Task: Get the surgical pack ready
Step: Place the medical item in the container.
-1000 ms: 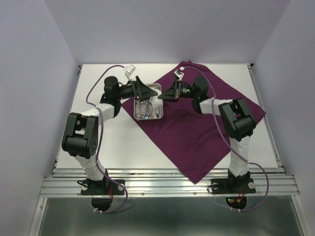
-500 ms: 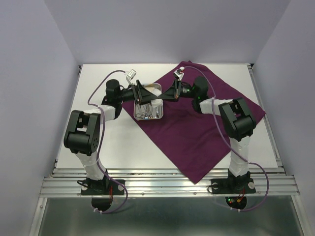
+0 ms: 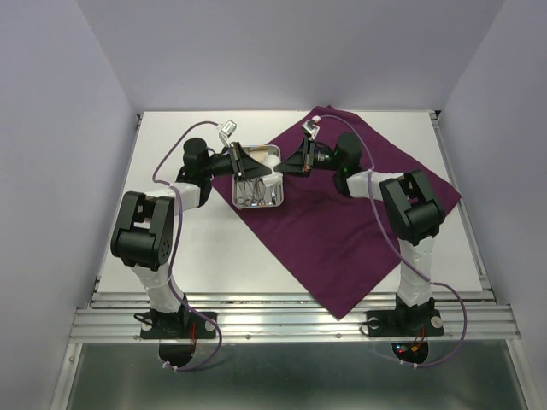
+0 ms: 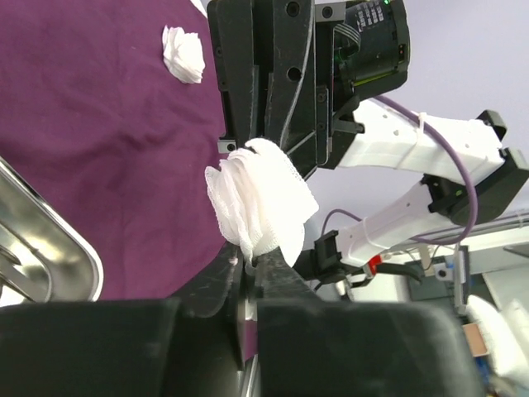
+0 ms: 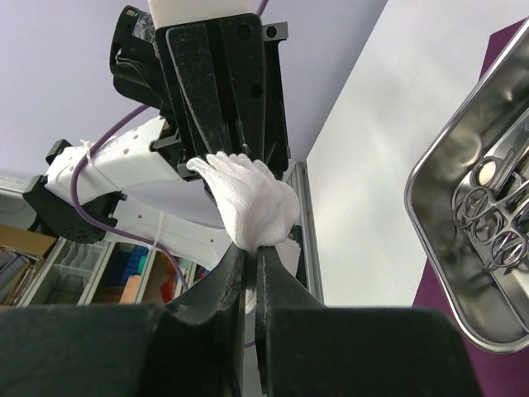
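both arms meet nose to nose above the tray's (image 5: 450,132) right edge. the left fingers (image 4: 254,265) are pressed together on one end of a crumpled gauze (image 4: 260,203), and the right fingers (image 5: 252,260) pinch the same pad from the other side, so it hangs in the air between them. the tray sits on the cloth's (image 3: 342,231) left corner with scissors and forceps (image 5: 488,207) inside. a second gauze (image 4: 183,54) lies loose on the cloth. the cloth's near corner reaches the counter's (image 3: 205,248) front edge, and its right corner comes near the right edge. bare counter lies to the left.
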Controlling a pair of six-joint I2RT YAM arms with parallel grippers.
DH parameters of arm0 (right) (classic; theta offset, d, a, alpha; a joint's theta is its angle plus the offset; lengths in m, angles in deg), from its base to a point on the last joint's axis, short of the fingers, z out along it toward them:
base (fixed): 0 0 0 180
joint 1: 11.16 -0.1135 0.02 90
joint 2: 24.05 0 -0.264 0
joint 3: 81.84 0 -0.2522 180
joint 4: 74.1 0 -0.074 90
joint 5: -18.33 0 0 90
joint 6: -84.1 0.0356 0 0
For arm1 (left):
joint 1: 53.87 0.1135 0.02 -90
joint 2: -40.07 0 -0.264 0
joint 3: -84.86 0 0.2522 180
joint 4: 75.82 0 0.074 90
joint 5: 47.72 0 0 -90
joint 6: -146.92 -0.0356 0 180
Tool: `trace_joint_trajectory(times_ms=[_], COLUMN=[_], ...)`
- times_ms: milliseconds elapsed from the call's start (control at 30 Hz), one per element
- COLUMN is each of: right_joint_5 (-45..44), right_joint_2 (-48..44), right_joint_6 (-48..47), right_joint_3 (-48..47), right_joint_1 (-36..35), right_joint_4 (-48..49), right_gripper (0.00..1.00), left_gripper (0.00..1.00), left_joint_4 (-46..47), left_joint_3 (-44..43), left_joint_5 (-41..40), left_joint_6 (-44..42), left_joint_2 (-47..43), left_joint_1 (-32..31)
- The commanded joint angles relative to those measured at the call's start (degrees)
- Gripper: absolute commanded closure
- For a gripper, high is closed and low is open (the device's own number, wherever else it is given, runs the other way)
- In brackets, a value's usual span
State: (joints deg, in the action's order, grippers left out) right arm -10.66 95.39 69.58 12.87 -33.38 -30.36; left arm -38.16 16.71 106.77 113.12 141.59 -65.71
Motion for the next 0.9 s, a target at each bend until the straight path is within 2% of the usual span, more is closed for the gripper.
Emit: trace_joint_trajectory(times_ms=[0,100,167,200,233,267,433,533,567,700,867], right_joint_5=[0.1,-0.5,-0.8,-1.1,-1.9,-2.6,-8.5,-19.5,-22.5,-32.3,-43.3], right_joint_2=[0.0,-0.2,-0.6,-1.4,-1.9,-3.1,-8.2,-13.1,-14.5,-20.6,-27.7], right_joint_6=[-0.4,-0.8,-2.2,-2.9,-4.6,-5.9,-19.2,-28.9,-30.9,-36.5,-42.3], right_joint_3=[-1.4,-1.1,-0.9,-0.4,-0.1,0.4,1.7,1.3,1.0,1.7,1.3], right_joint_1=[-0.5,-0.5,-0.5,-0.5,0.1,0.6,3.0,4.3,4.8,6.3,7.0], right_joint_4=[2.9,2.4,0.9,0.1,-2.4,-4.1,-21.1,-39.4,-42.9,-52.2,-63.7], right_gripper=[0.91,0.68,0.45,0.37,0.34,0.26,0.13,0.13,0.13,0.13,0.13], left_gripper=[1.00,1.00,1.00,1.00,1.00,1.00,1.00,1.00,1.00,1.00,1.00], left_joint_4=[3.2,2.6,1.7,1.4,0.2,-1.4,-3.9,-4.7,-4.8,-5.8,-11.9], left_joint_3=[0.2,0.5,0.9,1.0,1.1,1.1,0.7,0.3,0.2,-2.4,-5.8], left_joint_5=[2.0,2.1,2.3,2.2,2.3,2.2,1.9,1.6,1.3,0.7,-1.2], left_joint_6=[0.0,-0.1,-0.7,-0.9,-1.8,-2.3,-4.5,-5.2,-5.4,-5.9,-9.7], left_joint_2=[-1.3,-1.4,-1.4,-1.5,-1.7,-1.8,-1.4,-0.3,0.3,3.9,7.7], left_joint_1=[0.9,1.9,2.4,3.0,3.2,3.6,3.7,3.7,3.7,3.0,2.0])
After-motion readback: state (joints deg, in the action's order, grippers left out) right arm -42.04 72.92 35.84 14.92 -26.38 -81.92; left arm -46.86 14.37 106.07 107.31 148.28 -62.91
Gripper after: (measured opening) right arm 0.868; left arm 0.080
